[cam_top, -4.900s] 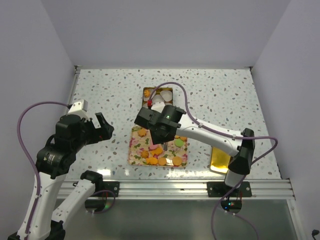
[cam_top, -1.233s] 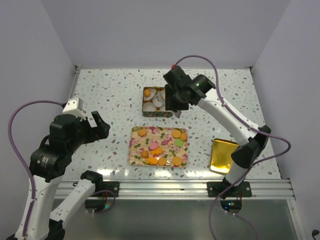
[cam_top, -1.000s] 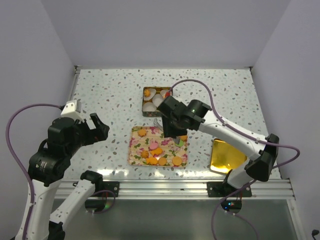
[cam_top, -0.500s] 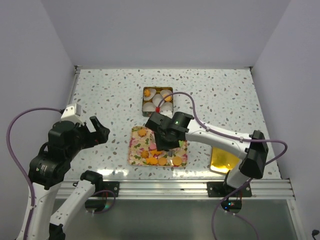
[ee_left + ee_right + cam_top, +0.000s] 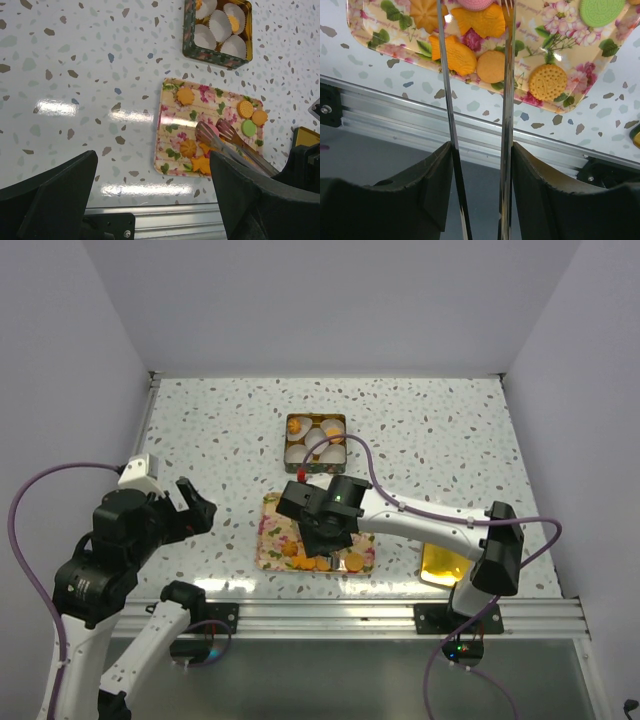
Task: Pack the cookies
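Currently the pick step: right pincer point(image 5: 481, 165) clenched on tongs point(image 5: 508, 75), blades slightly apart, low over the floral tray point(image 5: 266, 540) at 6 o'clock of the tabletop point(image 5: 200, 420). Cookies point(image 5: 491, 66) mostly loose on the tray, orange rounds and odd shapes. Pink cookie point(image 5: 214, 130) sits between the tong tips; contact can't tell. Two orange ones already in the white cups point(image 5: 205, 36) of the tin point(image 5: 215, 59), 12 o'clock from the tray; other cups look unfilled. Left pincer point(image 5: 190, 510) released, holds nothing, off at 9 o'clock, well apart. Gold lid point(image 5: 440, 560) at 3 o'clock. Next, likely: squeeze tongs on the pink one, lift level, carry to 12 o'clock, drop in a free cup. Thin flat piece, could slip.
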Tool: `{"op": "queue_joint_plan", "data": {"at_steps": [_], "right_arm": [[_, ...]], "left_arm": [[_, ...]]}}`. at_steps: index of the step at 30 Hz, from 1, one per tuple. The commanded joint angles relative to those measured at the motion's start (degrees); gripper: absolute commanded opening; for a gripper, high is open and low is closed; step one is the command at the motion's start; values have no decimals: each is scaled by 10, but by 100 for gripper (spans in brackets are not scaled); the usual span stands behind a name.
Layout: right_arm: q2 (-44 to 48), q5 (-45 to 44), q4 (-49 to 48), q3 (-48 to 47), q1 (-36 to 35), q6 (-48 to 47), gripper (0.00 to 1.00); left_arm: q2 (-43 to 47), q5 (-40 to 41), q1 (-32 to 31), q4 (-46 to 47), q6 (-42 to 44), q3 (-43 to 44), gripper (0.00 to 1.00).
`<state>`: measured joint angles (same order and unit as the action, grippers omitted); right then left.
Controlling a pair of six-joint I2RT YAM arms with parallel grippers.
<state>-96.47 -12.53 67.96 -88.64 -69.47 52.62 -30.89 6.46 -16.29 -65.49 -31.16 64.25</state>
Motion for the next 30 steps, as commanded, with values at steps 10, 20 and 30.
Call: {"op": "queue_joint_plan", "data": {"at_steps": [10,20,30], "right_arm": [[-4,-21,38,-27,-15,20,51],[-22,-26,41,-43,-16,15,44],[-16,-58,79,-88,-13,11,40]], "left_arm": [[7,3,-4,9,-16,-4,100],[10,7,-4,5,-16,-1,100],[8,12,-4,2,-15,4,100]]}}
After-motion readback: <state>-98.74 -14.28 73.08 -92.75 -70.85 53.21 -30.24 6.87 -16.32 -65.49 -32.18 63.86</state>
